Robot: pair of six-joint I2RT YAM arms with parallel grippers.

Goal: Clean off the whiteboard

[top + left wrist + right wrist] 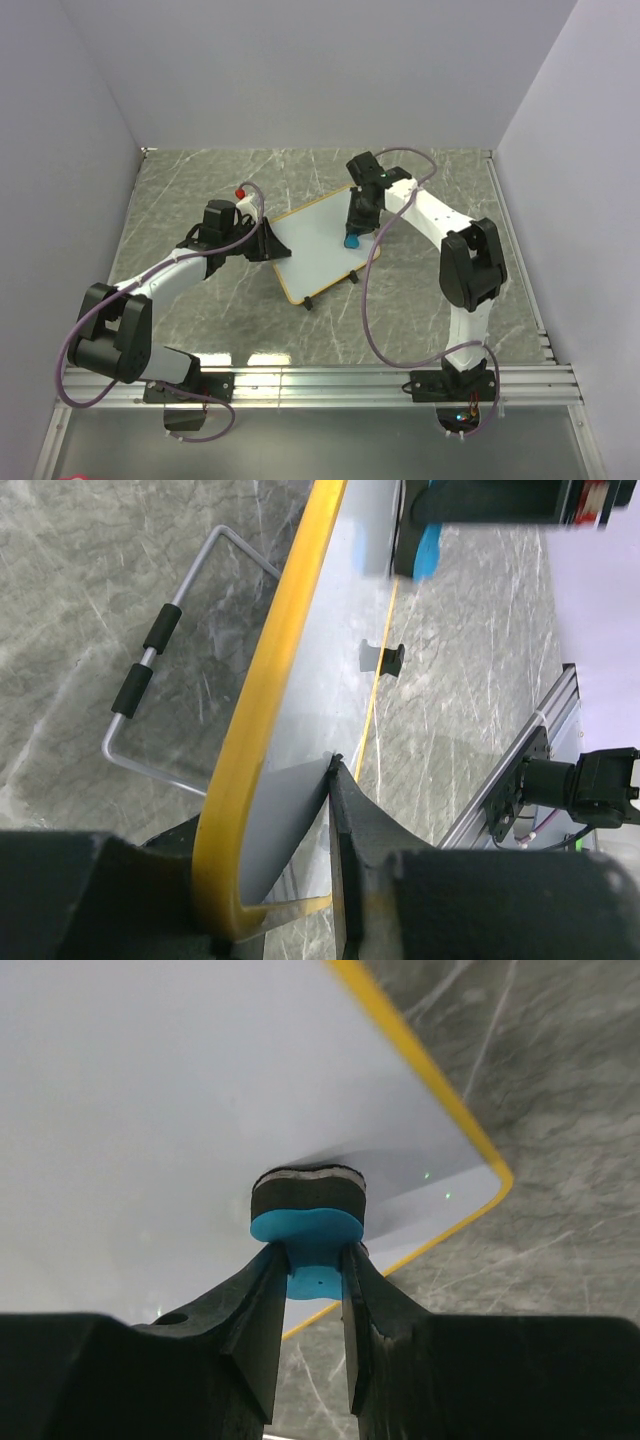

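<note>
Wire stand [160, 628] beside whiteboard [345, 580] shows only from left wrist.

My top camera looks down and forward from behind the two arm bases [190, 385], far enough to show the whole table [180, 190]. The left wrist camera sits very near the whiteboard [345, 600] and looks along its yellow edge toward the right arm [590, 780]; the right wrist camera looks closely down on its white face. All three views share this board and the blue eraser [305, 1230].
</note>
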